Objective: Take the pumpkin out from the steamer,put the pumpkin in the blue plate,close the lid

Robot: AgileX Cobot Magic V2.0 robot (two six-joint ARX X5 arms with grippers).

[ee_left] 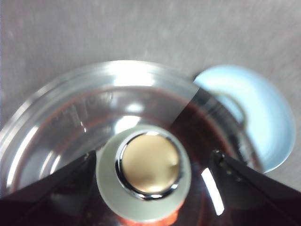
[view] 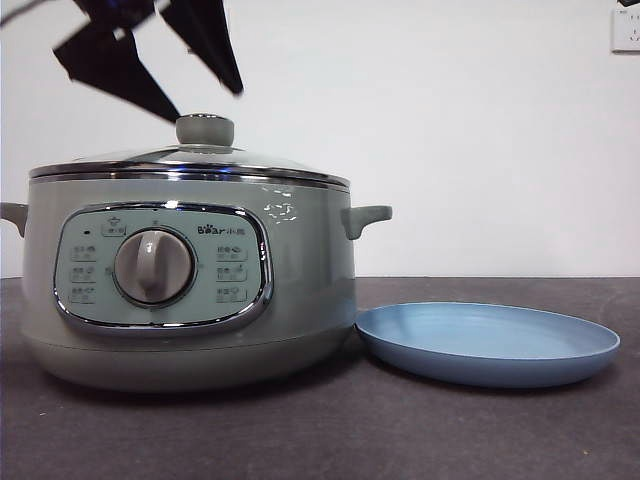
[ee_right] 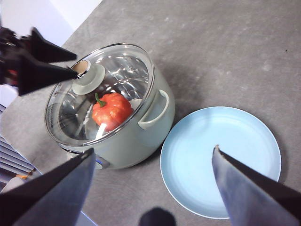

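Left tool poised over the lidded steamer

In the front view's upper left, the left tool [view: 205, 85] hangs jaws spread wide just above the lid [view: 190, 160] knob, apparently not touching. The pumpkin [ee_right: 111, 109] sits inside the steamer [view: 190, 290] under the glass. The blue plate [view: 488, 342] lies lower right on the surface [view: 450, 440]. The right tool [ee_right: 153, 165] gapes wide high above

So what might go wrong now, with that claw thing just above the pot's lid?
The left end effector hangs open just above the lid's knob; if it closes off-centre, the smooth knob could slip free. The lid is glass, so dropping it could crack it or knock the blue plate lying right beside the steamer. The pumpkin is inside until the lid clears.
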